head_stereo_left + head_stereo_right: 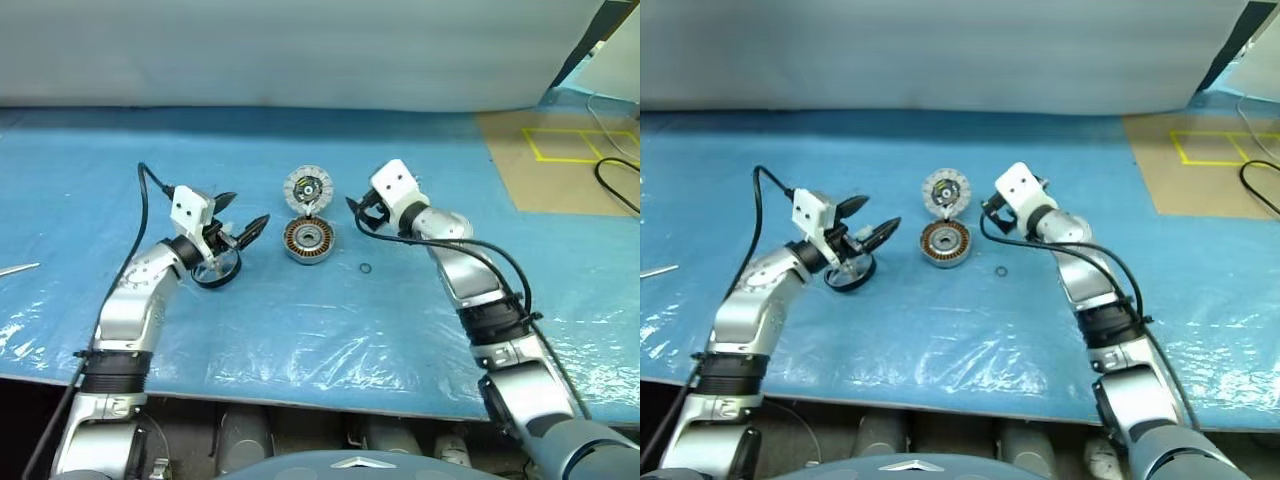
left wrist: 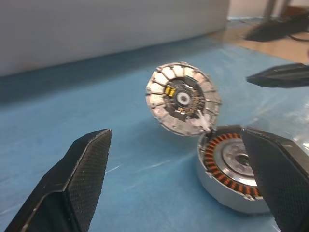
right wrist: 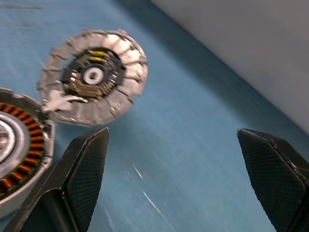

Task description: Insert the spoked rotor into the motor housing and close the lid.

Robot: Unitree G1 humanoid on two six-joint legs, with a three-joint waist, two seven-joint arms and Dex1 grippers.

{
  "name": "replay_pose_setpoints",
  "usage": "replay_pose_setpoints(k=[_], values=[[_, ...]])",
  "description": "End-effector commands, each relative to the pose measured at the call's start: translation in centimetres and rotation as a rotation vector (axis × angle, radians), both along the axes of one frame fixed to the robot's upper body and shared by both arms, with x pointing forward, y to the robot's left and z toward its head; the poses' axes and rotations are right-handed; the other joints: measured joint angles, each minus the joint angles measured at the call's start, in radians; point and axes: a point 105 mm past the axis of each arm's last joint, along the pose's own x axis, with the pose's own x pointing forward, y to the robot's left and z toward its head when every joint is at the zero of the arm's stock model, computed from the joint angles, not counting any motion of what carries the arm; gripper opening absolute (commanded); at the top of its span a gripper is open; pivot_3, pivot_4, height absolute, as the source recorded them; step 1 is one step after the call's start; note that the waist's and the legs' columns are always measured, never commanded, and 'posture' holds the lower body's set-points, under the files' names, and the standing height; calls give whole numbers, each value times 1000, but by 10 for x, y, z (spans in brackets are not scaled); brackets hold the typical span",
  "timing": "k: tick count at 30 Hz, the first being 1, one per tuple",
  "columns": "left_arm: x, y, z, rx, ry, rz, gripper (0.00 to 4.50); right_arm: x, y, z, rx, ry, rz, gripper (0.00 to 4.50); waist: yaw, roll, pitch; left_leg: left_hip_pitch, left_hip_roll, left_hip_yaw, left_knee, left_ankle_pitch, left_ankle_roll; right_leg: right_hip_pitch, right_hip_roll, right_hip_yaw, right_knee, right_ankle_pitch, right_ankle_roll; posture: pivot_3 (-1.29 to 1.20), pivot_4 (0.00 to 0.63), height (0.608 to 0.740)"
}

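The motor housing (image 1: 308, 241) sits mid-table, its copper windings facing up. The lid (image 1: 307, 188) stands tilted at the housing's far edge, white-segmented face showing. The spoked rotor (image 1: 221, 272) lies flat to the housing's left, partly hidden under my left wrist. My left gripper (image 1: 240, 215) hovers above the rotor, open and empty, pointing toward the housing (image 2: 231, 169) and lid (image 2: 183, 98). My right gripper (image 1: 360, 214) is open and empty just right of the lid (image 3: 91, 77), apart from it.
A small dark ring (image 1: 365, 268) lies on the blue sheet (image 1: 330, 340) right of the housing. A thin metal rod (image 1: 18, 268) rests at the far left. A cable (image 1: 618, 185) lies on the brown area at the back right.
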Motion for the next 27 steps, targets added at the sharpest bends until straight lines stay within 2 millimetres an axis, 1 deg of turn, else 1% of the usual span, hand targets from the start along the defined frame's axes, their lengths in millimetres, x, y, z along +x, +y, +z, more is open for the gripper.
replay_pose_setpoints(k=[1, 5, 8, 10, 13, 16, 21, 23, 27], values=[[-11, -8, 5, 61, 26, -182, 4500, -15, 25, 10, -118, 9, 270, 4458, 0, 0, 0, 0, 0, 0, 0, 0, 0, 0, 0, 0, 0, 0, 0, 0, 150, 740], [-22, -11, -2, 151, 70, -310, 4500, -27, 34, 12, -254, 62, 485, 4458, -1, 0, 0, -1, 0, 0, 0, 0, 0, -1, 0, 0, 0, 0, -1, 0, 150, 740], [-26, -12, -5, 168, 74, -339, 4500, -39, 39, 15, -325, 119, 634, 4458, 0, 0, 0, -2, 1, 0, 1, 0, 1, -1, 0, -1, 1, 0, -1, 0, 150, 740], [-26, -12, -8, 174, 77, -344, 4500, -42, 41, 17, -352, 165, 699, 4458, -1, 0, 0, -2, 1, 0, 2, 0, 1, -1, 0, -1, 2, 0, -2, 0, 150, 740], [-28, -14, -9, 180, 74, -358, 4500, -39, 44, 21, -376, 215, 747, 4458, -1, 0, 0, -2, 2, 0, 3, 1, 3, -1, 0, -2, 3, -2, -6, 0, 150, 740], [-32, -15, -9, 178, 65, -361, 4500, -41, 52, 25, -318, 415, 825, 4458, -5, 0, 0, -3, 2, 0, 4, 2, 5, -2, 0, -2, 3, -2, -7, 0, 150, 740], [-37, -16, -10, 168, 60, -359, 4500, -35, 59, 19, -361, 540, 852, 4458, -2, 0, 0, -4, 4, 0, 5, 2, 6, -2, 0, -5, 4, -3, -11, 0, 150, 740], [-39, -17, -11, 167, 60, -357, 4500, -32, 60, 14, -393, 553, 845, 4458, 2, 0, 0, -5, 4, 0, 5, 2, 6, -3, 0, -6, 4, -4, -12, 0, 150, 740], [-43, -15, -14, 160, 57, -337, 4500, -28, 64, -10, -482, 590, 824, 4458, 1, 0, 0, -7, 4, 0, 5, 2, 7, -4, -1, -7, 4, -4, -13, 0, 150, 740]])
